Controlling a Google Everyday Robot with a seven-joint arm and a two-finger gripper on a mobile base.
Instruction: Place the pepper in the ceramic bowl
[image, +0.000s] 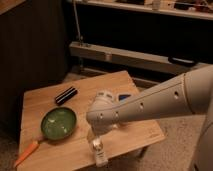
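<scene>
The pan's handle is slender and orange. It lies on the front left corner of the wooden table (140, 135), with its thick end joined to the front left rim of the frying pan. The frying pan (58, 123) is shallow, green, glossy and empty, on the table's left half. My white arm reaches in from the right and bends down at the wrist (101, 116). The gripper (96, 137) hangs below the wrist, right of the pan and well away from its handle. A pale bottle-like thing (100, 153) stands just under it near the table's front edge.
A black oblong object (66, 95) lies behind the pan. A blue-and-white dish (122, 97) shows partly behind my arm. Dark cabinets stand at the left, with a shelf unit and a low ledge (125, 55) behind the table. The floor is speckled.
</scene>
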